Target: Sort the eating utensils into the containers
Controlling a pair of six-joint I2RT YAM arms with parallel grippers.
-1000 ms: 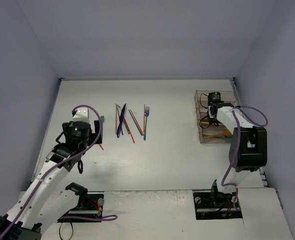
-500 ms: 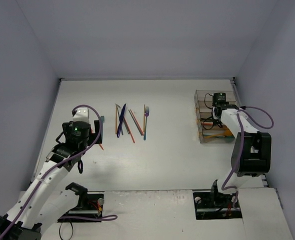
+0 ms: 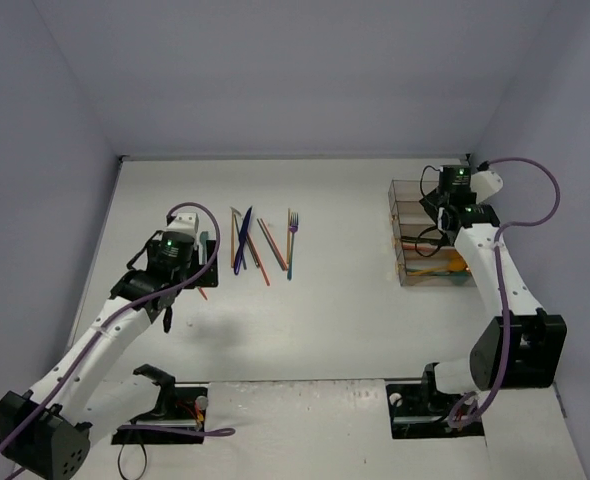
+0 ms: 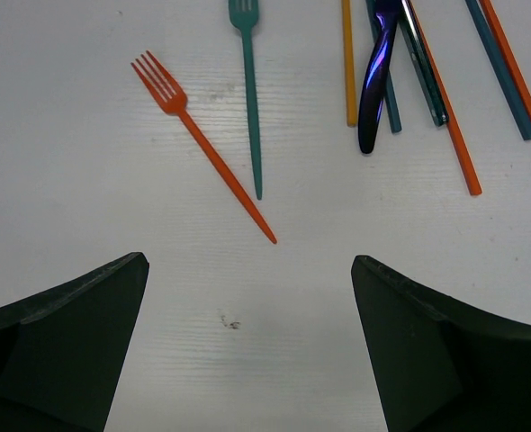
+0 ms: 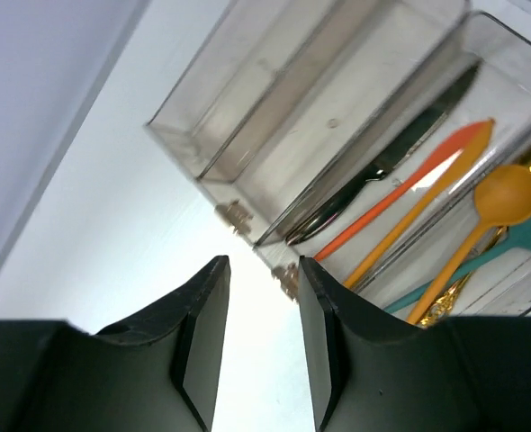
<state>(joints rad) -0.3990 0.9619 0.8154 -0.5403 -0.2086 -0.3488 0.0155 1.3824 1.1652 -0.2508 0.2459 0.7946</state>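
Left hand [image 4: 247, 261]: spread wide, empty, over counter [image 4: 85, 207]; orange fork [image 4: 207, 148] toward 11 o'clock, just beside teal fork [image 4: 250, 99]; best pinched mid-handle, avoiding the teal one.

Bare table [image 4: 67, 180] sits open under your left gripper [image 4: 249, 261]; orange fork [image 4: 202, 148] and teal fork [image 4: 250, 99] lie just ahead (crowded pile [image 4: 373, 81] off to their right). Your right gripper [image 5: 264, 265] faces the upright walls of the bins [image 5: 189, 144].
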